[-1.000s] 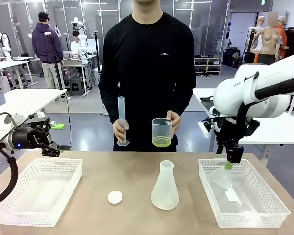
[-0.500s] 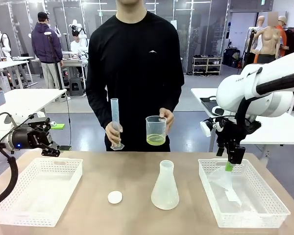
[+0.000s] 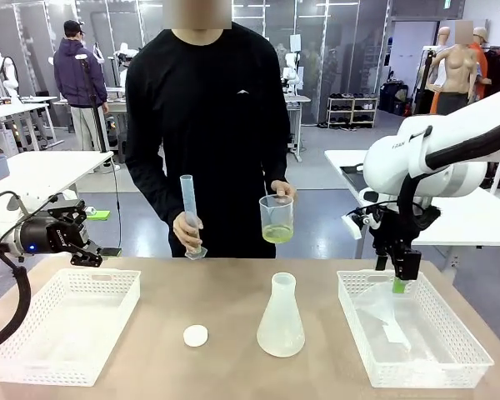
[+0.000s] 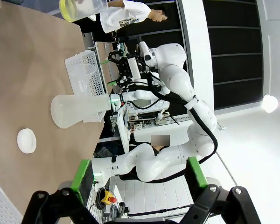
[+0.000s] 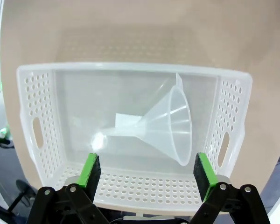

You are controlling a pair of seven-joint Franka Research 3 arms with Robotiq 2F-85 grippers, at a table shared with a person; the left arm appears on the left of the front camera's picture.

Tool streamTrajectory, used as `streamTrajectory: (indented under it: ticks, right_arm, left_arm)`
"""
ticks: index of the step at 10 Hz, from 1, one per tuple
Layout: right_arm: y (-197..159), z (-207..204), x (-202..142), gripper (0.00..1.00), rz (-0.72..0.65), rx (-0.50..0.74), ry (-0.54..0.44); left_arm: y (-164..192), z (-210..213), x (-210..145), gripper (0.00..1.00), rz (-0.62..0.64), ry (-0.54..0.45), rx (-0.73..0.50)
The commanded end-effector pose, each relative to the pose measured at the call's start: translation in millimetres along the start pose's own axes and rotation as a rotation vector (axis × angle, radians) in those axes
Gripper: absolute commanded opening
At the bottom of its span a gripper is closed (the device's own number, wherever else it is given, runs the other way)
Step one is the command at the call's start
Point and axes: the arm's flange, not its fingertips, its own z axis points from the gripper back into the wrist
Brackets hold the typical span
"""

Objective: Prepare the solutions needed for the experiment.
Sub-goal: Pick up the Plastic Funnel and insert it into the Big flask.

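Observation:
The solutions are a shallow pale yellow layer [image 3: 276, 234] in a clear beaker [image 3: 277, 218] that the person holds up behind the table; the person's other hand holds a graduated cylinder [image 3: 188, 215]. A frosted conical flask [image 3: 281, 317] stands at the table's middle, with a white cap [image 3: 196, 336] to its left. My right gripper [image 3: 399, 282] hangs open over the right basket [image 3: 358, 333]; in its wrist view the open gripper [image 5: 147, 170] looks down on a clear funnel [image 5: 165, 123] lying in it. My left gripper [image 3: 107, 251] is open beside the left basket [image 3: 67, 283]. The left wrist view shows the flask [image 4: 79, 109], the cap [image 4: 26, 140] and the yellow liquid [image 4: 74, 11].
The left white basket holds nothing that I can see. The right basket [image 5: 130, 70] also holds a small white slip under the funnel. Bare wooden tabletop [image 3: 217, 292] lies between the baskets. People and other tables are far behind.
The person has shifted toward picture left with the cylinder and beaker in hand. My right gripper has moved slightly right and lower over its basket. The left arm is still.

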Motion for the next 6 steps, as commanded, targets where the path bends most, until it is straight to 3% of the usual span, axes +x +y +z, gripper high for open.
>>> streamTrajectory:
  ticks: [1, 6]
  right_arm:
    - [-21, -1, -1, 1.0, 0.008, 0.047, 0.062]
    - [-36, -23, -10, 1.0, 0.096, 0.161, -0.028]
  left_arm:
    - [-1, 0, -1, 1.0, 0.0, 0.001, -0.001]
    - [-1, 0, -1, 1.0, 0.0, 0.001, -0.001]
